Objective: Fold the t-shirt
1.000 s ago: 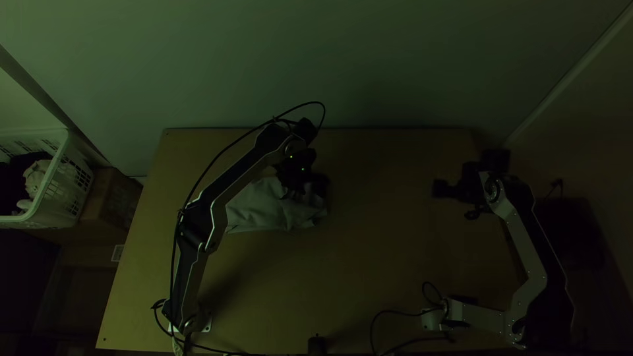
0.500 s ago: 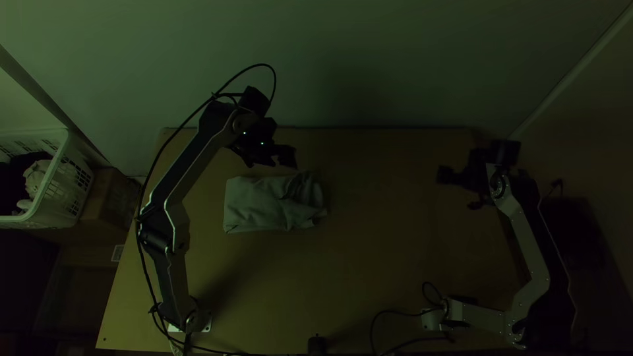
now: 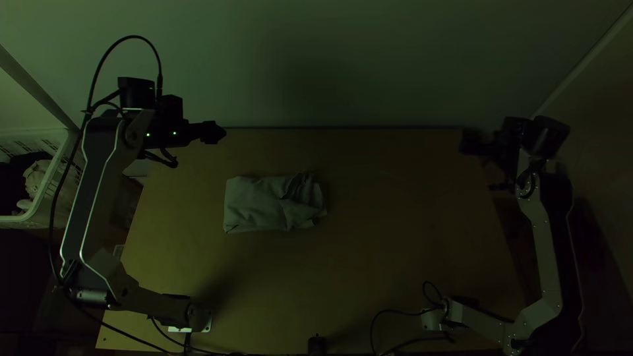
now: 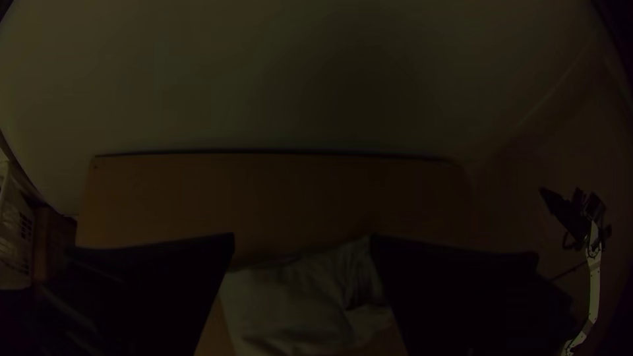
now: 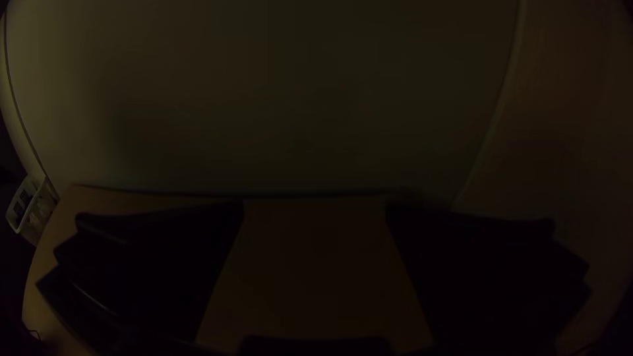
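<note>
The left gripper [image 4: 302,238] hangs open at the table's far left corner, its fingers wide apart with nothing between them. At the far left, beside the table [image 3: 389,264], stands a basket [image 3: 26,140] with some cloth in it.

The shirt [image 3: 264,204] lies left of the table's middle, rather nearer the far edge, touched by neither gripper. It is down to a compact, roughly oblong bundle, so most of the folding looks done. Its left end is fairly flat and square, with a straight side edge; its right end is rumpled, with creases bunched there and an uneven border. How many layers it has cannot be told.

What is left seems small: perhaps squaring up that right end and pressing the creases flat, if a neater finish is wanted. Otherwise the fold may well pass as complete, with both arms clear of it.

To the right, the right gripper [image 5: 315,206] is by the far right corner, also open and empty, well apart from the shirt.
</note>
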`<action>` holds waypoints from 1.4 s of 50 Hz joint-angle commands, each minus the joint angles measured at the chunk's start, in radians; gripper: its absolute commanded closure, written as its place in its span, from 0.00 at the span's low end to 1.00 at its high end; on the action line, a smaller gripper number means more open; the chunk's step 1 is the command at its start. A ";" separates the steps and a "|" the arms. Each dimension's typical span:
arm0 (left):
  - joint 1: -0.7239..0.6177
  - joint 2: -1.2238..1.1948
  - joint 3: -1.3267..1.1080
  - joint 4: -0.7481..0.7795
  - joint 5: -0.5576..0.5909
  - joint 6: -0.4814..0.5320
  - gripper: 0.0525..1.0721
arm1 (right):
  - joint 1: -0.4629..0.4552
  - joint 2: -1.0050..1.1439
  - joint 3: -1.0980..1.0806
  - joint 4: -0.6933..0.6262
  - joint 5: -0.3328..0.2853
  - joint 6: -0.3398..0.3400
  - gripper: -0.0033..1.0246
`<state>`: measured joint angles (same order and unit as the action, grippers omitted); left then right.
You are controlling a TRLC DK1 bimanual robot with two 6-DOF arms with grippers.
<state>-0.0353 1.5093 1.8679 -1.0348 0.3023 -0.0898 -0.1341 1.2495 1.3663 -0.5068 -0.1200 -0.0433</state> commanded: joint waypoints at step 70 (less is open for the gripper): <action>0.268 -1.511 -1.509 0.891 -0.086 0.157 0.04 | -0.004 -1.193 -0.924 0.468 0.006 -0.173 0.04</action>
<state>0.2264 0.0509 0.4118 -0.1684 0.2230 0.0513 -0.1387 0.1246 0.4908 -0.0463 -0.1055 -0.1963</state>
